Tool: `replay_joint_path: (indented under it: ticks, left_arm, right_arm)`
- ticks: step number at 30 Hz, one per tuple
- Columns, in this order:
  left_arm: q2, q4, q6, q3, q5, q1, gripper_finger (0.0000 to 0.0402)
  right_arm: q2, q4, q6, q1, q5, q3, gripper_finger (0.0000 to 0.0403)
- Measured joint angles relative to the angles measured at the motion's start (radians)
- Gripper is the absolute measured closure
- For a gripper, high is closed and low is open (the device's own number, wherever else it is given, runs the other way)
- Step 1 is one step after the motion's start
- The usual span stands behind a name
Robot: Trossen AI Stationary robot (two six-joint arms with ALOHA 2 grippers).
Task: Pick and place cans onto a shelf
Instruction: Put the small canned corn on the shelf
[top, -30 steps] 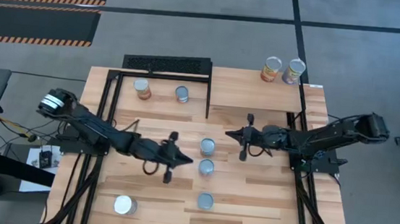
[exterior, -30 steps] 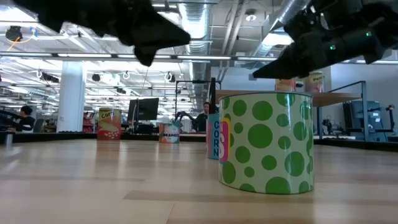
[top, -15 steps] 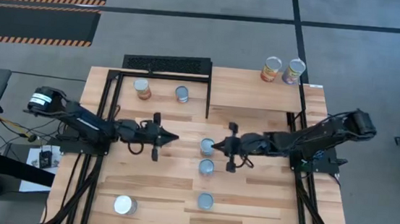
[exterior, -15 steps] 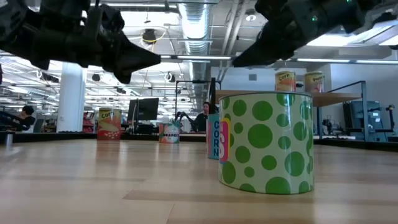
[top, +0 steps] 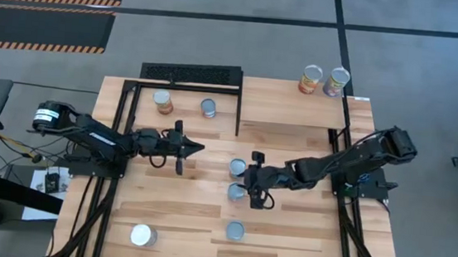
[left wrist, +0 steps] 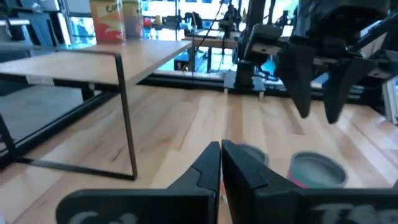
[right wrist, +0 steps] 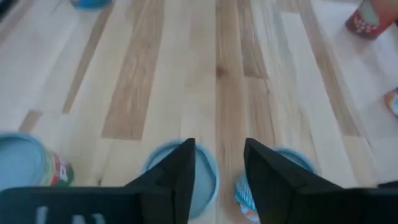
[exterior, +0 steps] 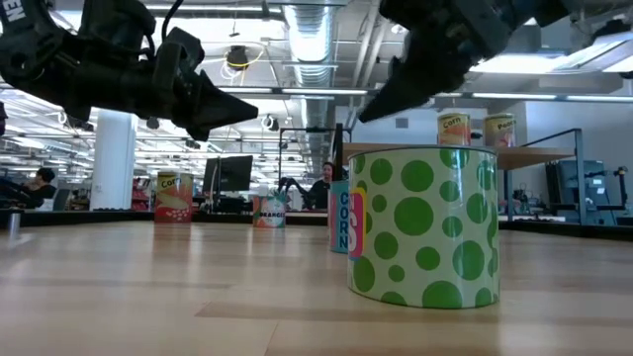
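Note:
Two silver-topped cans (top: 237, 167) (top: 237, 192) stand upright mid-table, a green-dotted can (exterior: 423, 227) nearer the front edge, another (top: 143, 236) at the near left. Two more (top: 161, 102) (top: 207, 107) stand at the back left. Two cans (top: 311, 79) (top: 336, 81) stand on the raised wooden shelf (top: 289, 109). My right gripper (top: 243, 180) (right wrist: 217, 163) hovers open and tipped down above the two middle cans, a finger over each, touching neither. My left gripper (top: 201, 148) (left wrist: 221, 152) is shut, level, empty, left of them.
The shelf's black metal legs (left wrist: 127, 118) stand between the back-left cans and the middle of the table. A black perforated rack (top: 190, 73) lies at the far edge. Bare wood lies between the near cans. A person (exterior: 321, 188) sits in the room beyond.
My right gripper has moved toward the table's left and a little nearer, over the middle cans, tipped downward and opened. My left gripper, still shut, has drawn back toward the table's left and far side, away from the cans. No can has moved.

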Motion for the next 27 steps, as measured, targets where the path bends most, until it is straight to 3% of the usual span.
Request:
replay_joint_path:
  ticks: [4,8,18,21,27]
  left_arm:
    - [0.000,-0.027,0.035,0.000,-0.007,0.000,0.0397]
    - [0.000,-0.020,0.056,0.000,-0.017,0.002,0.0397]
    - [0.000,-0.022,0.074,0.000,-0.030,0.003,0.0397]
    - [0.000,-0.011,0.075,0.000,-0.034,0.007,0.0397]
    - [0.000,-0.004,0.075,0.000,-0.036,0.024,0.0397]
  right_arm:
    - [0.009,-0.023,0.000,0.001,-0.033,0.015,0.0225]
    - [0.010,-0.036,-0.001,-0.004,-0.053,0.014,0.0242]
    - [0.010,-0.099,-0.002,0.022,-0.055,0.014,0.0392]
    - [0.010,-0.120,0.022,0.037,-0.053,0.026,0.0374]
    - [0.045,-0.160,0.054,0.079,-0.052,0.077,0.0295]
